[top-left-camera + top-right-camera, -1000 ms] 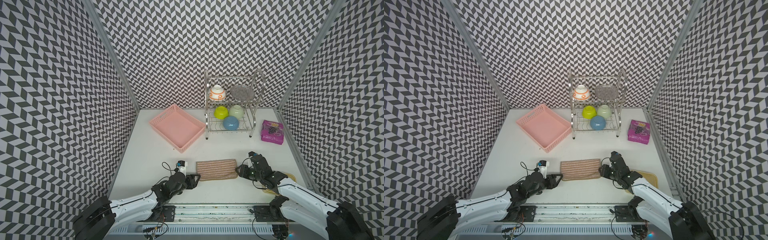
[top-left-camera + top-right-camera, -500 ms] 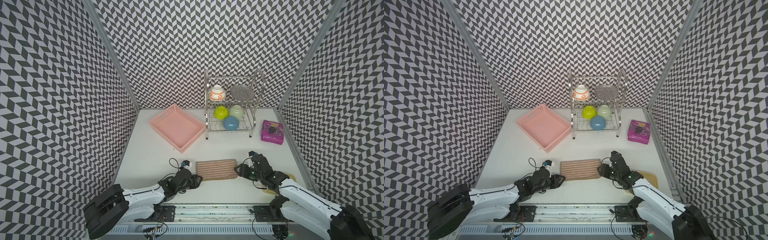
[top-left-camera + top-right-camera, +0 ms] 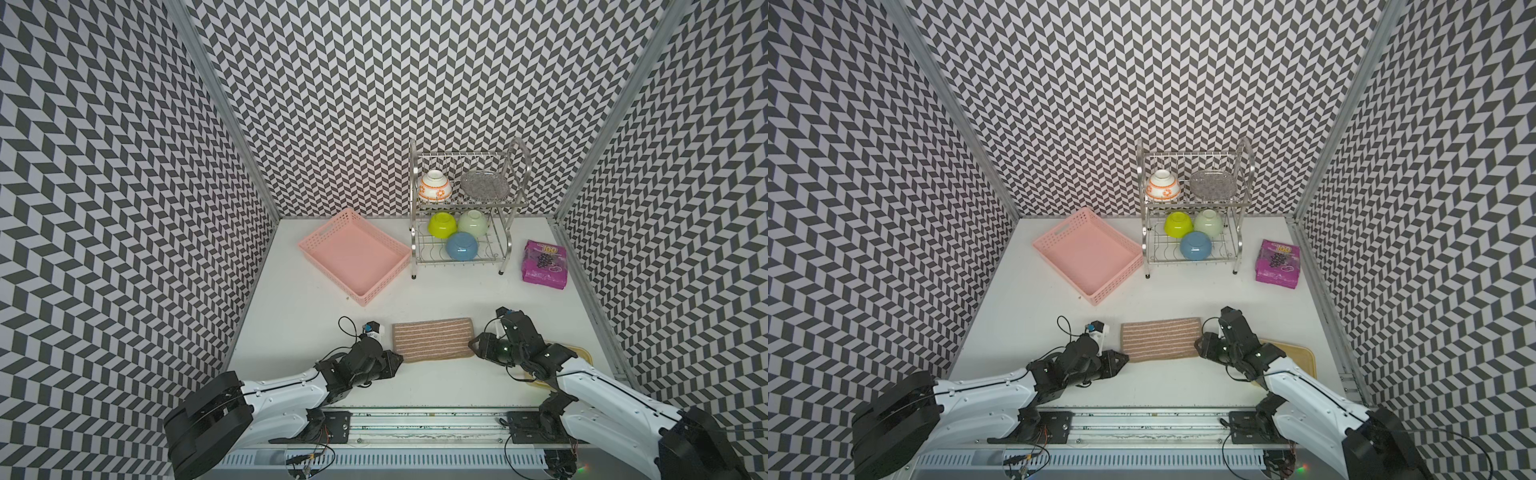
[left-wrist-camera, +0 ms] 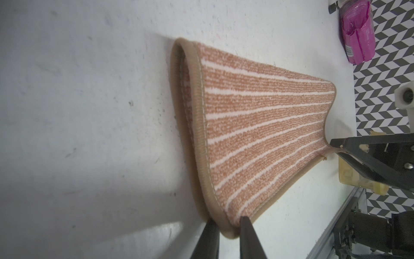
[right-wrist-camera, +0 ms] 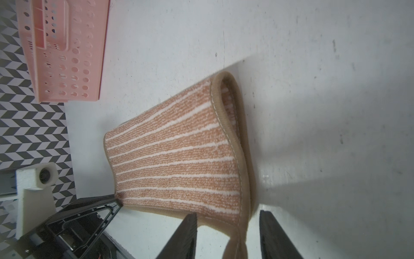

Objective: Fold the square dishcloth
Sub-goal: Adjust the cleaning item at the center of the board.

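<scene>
Left wrist view is showing the left gripper point(image 4: 228, 220) pinching the near corner of the square dishcloth point(image 4: 257, 125), which is lying folded in half at the front of the table point(image 3: 316, 316), between both arms. The right gripper point(image 5: 227, 213) is straddling the opposite near corner, its jaws standing apart. Farther back, well apart from the cloth, the pink basket point(image 3: 353, 253), dish rack point(image 3: 473, 204) and purple packet point(image 3: 544, 266) are sitting.

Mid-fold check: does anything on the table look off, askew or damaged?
Nothing is spilled or damaged. Only the square dishcloth stands out: it is folded in half, but its layers gape at both short ends instead of lying flat, as both wrist views show.
</scene>
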You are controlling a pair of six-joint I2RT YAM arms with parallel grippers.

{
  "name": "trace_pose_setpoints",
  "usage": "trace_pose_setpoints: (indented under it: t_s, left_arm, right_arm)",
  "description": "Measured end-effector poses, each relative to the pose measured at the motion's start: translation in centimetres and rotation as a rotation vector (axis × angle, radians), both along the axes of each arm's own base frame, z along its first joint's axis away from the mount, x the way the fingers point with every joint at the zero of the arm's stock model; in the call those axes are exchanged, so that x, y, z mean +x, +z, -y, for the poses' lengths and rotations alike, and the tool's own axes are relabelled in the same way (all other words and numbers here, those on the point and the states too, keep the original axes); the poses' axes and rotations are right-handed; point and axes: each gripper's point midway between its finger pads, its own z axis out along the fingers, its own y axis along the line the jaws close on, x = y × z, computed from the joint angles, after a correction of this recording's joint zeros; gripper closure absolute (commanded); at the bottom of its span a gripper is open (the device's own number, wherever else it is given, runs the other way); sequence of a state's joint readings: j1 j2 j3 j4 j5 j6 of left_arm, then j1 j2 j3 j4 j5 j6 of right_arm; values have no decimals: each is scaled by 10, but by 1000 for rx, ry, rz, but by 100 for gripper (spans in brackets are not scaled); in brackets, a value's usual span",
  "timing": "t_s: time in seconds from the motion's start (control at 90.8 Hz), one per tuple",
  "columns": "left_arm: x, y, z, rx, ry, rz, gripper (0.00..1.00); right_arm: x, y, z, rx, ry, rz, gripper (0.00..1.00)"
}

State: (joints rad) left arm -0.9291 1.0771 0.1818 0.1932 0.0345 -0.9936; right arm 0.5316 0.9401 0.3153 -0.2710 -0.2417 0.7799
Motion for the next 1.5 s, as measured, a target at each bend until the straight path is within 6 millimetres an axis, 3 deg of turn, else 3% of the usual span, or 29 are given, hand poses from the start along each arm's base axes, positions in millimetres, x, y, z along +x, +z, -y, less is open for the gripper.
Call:
trace_pose_setpoints:
  t_s: [0.264,0.43,0.87,1.102,1.289,1.388,1.498]
  left_arm:
    - [-3,-2,-1,3,-1,-20,89]
    - [-2,4,2,1,-3,-21,98]
    - [14,29,5,8,15,59,99]
    - [17,25,2,25,34,59,99]
    - [13,1,-2,73,28,15,99]
    - [8,-11,-6,94,22,-13,92]
    - [8,-11,-4,79,20,-16,77]
  right_arm:
    - [-8,-6,1,5,5,-26,90]
    - [-7,-3,0,14,4,-18,100]
    - [13,20,-7,10,9,53,100]
    - [17,19,-9,14,12,65,100]
    - [11,-2,-4,-15,9,25,100]
    - [9,-10,-1,-36,5,9,99]
    - [10,-15,0,-48,6,5,88]
